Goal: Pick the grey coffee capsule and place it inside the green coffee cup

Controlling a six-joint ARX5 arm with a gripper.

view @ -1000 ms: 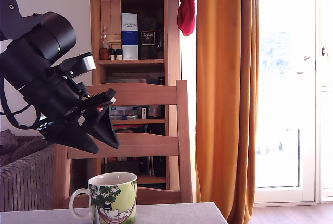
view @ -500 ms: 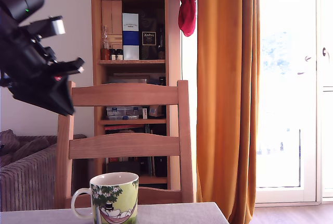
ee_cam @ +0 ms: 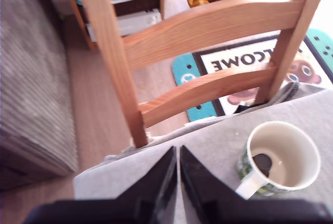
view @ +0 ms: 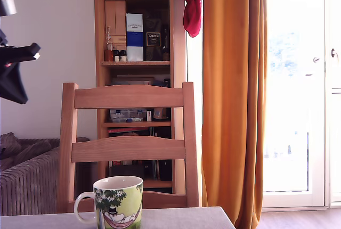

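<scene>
One dark round thing, likely the grey coffee capsule, lies on the white bottom of the green coffee cup, which stands upright on the table just before the wooden chair. By my reading the placing is done. The claw is pressed together and pinches nothing, high and off to the exterior view's left. Retreat should go up and away, clear of the cup's handle and chair rails

One cup is seen, with one capsule inside it. One chair, one shelf unit, one curtain and one doormat are counted.
</scene>
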